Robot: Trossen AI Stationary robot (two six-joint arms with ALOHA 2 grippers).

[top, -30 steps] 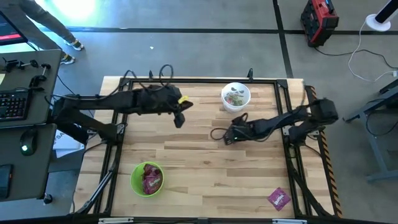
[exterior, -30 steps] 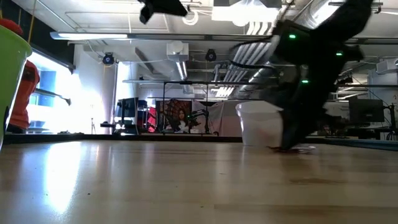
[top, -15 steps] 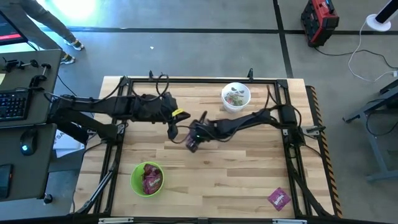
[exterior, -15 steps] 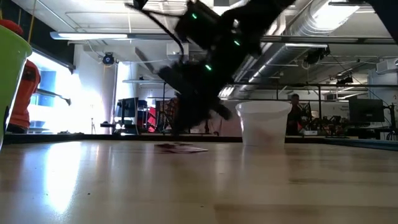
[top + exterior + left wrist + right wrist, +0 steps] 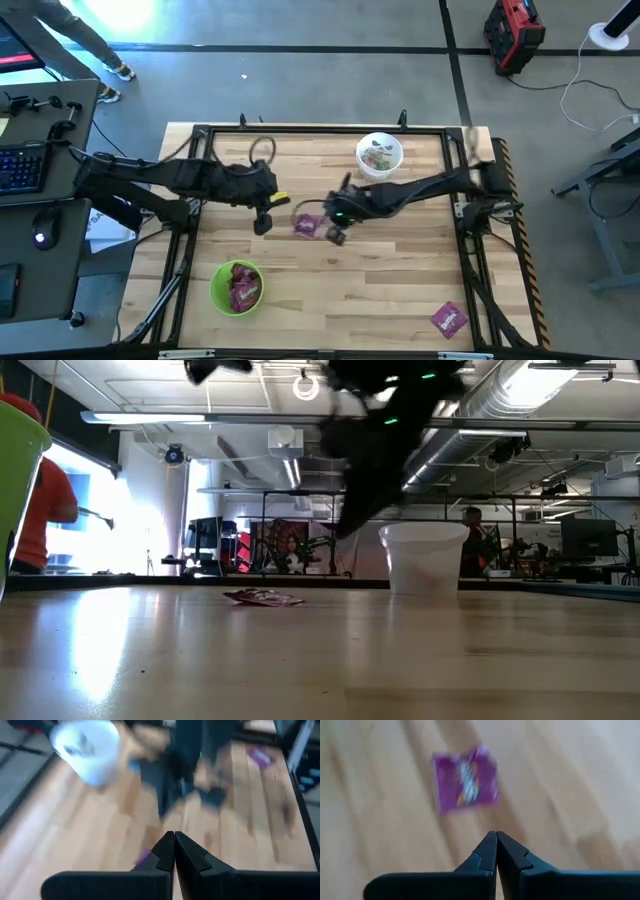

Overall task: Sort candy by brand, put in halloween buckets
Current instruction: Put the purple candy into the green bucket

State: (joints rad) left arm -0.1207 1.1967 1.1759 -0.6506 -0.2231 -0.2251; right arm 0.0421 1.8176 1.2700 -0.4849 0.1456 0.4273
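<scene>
**Mid-table: packet loose between both grippers**

At frame centre, right gripper (image 5: pixel 337 236) has fingers together, empty, just right of a flat purple packet (image 5: pixel 306 226). Left gripper (image 5: pixel 262 224) likewise pinched, empty. Judged step: pickup. Next: open, descend, carry to green bucket (image 5: pixel 237 287), lower left.

The green bucket (image 5: pixel 18 470) is cut off by the low view's edge. Motion blur smears the right arm (image 5: pixel 385 430) there, the white bucket (image 5: pixel 87 750) in the left wrist view, and the purple packet's (image 5: pixel 466 779) print.
</scene>
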